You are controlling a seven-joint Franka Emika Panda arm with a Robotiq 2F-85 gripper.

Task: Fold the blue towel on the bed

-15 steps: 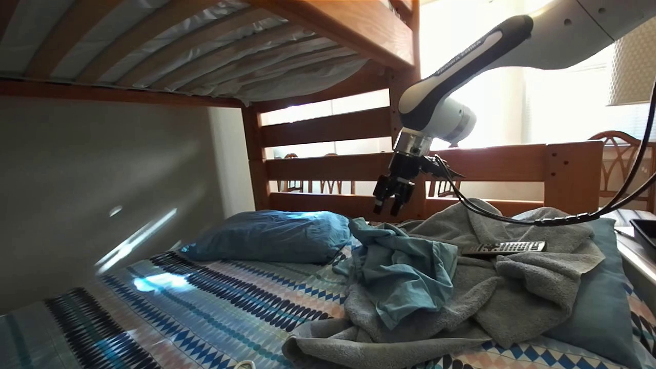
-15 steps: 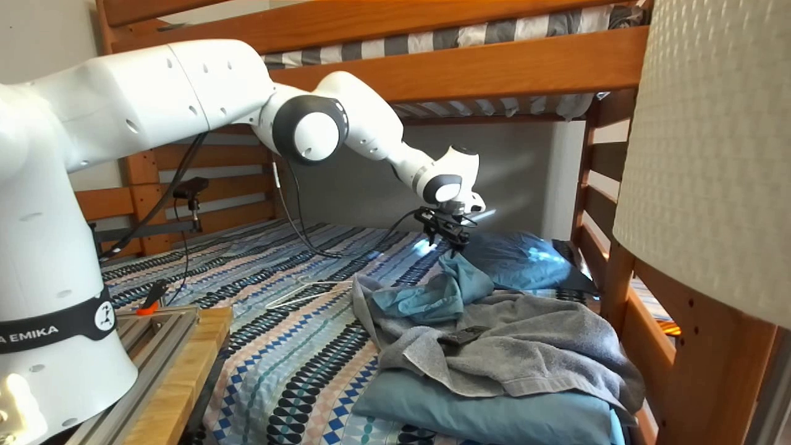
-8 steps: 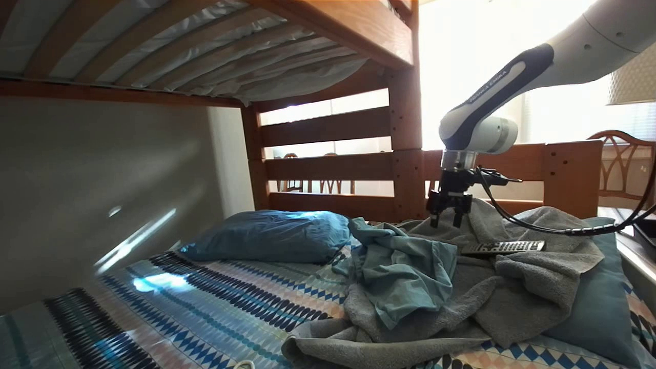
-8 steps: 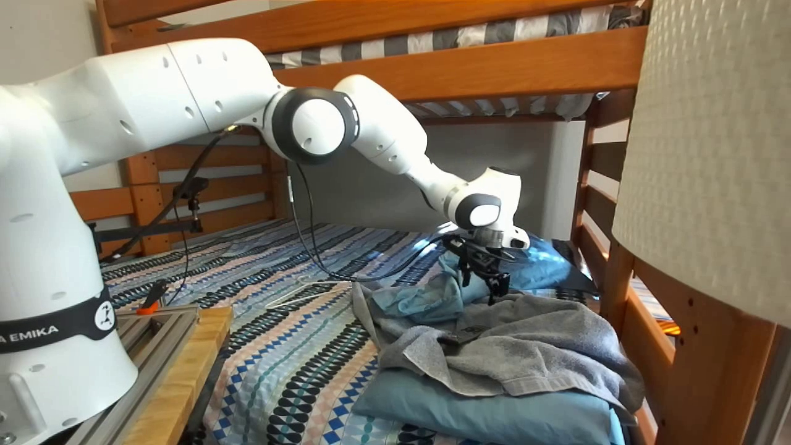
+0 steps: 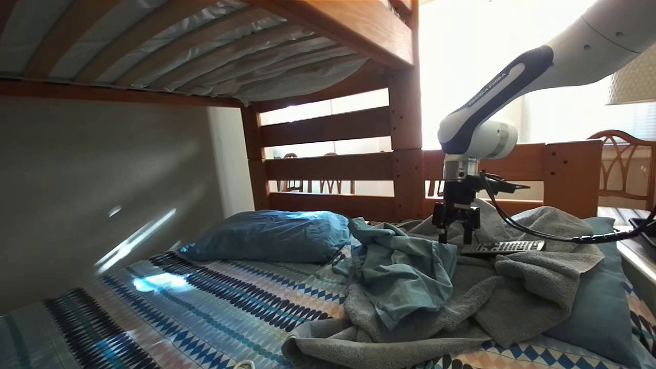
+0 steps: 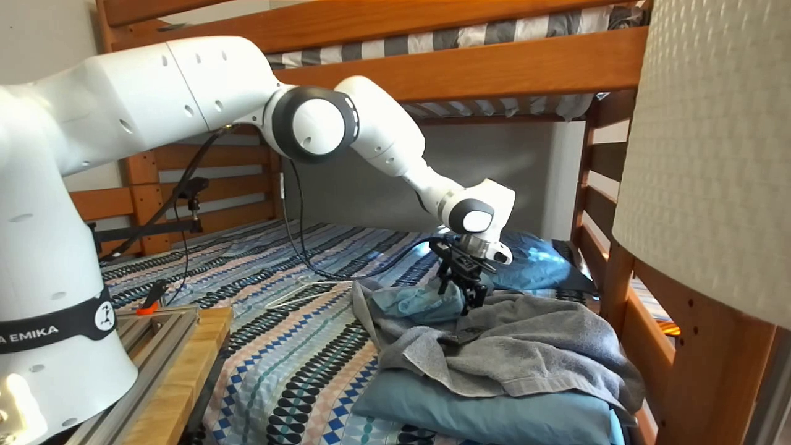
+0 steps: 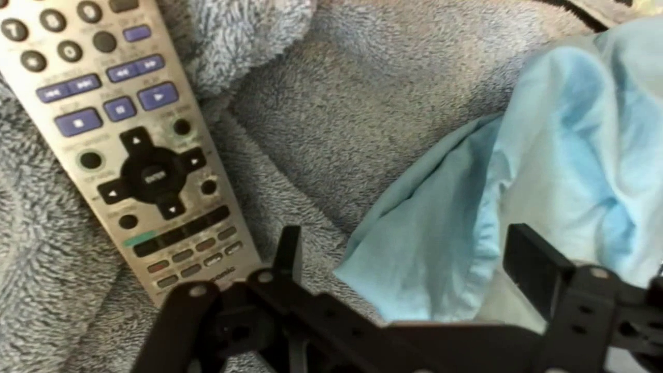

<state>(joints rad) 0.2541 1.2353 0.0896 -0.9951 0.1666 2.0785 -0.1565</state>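
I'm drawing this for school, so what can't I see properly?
Wrist view: one end of the remote, cut off by the top edge.
Wrist view: part of its other end, behind the claw.
Both exterior views: how far the pillow beneath the grey towel reaches; the towel covers it.

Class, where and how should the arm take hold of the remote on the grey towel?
Probably across the middle of the remote, from above. It lies face up, long and narrow, with both long sides showing in the wrist view. It slants there, so the open pincer may need a slight turn first.
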